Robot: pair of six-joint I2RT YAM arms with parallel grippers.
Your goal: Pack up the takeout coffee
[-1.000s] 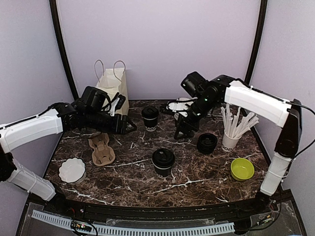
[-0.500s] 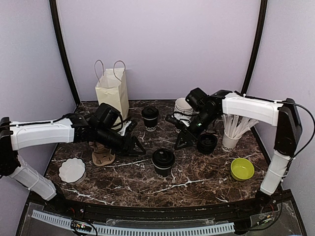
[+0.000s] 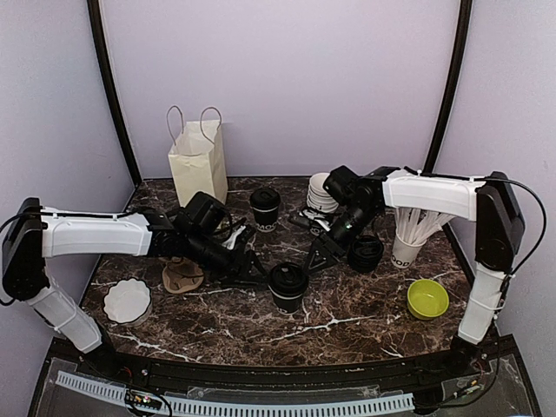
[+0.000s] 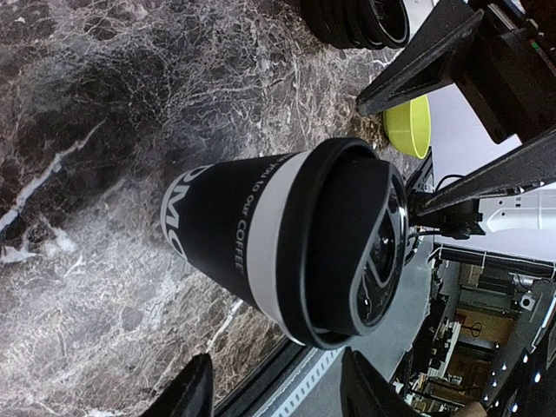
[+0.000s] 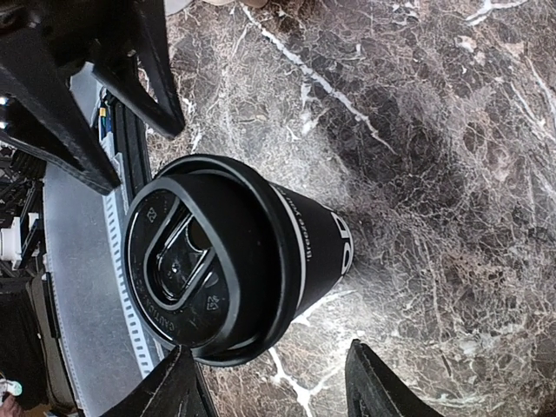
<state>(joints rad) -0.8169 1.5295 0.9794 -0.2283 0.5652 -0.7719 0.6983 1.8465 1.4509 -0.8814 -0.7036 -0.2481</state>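
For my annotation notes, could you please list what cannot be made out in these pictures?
Carrier, top view: partly hidden by the left arm.
Bag, top view: inside hidden by its walls.
Near cup, left wrist view: lettering curves out of sight.

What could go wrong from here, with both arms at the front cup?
The left gripper and right gripper both stand open on opposite sides of the same lidded cup, so their fingers might collide. Neither grips it yet; a one-sided nudge could tip it on the table. The right arm passes close by the stack of black lids and might knock it.
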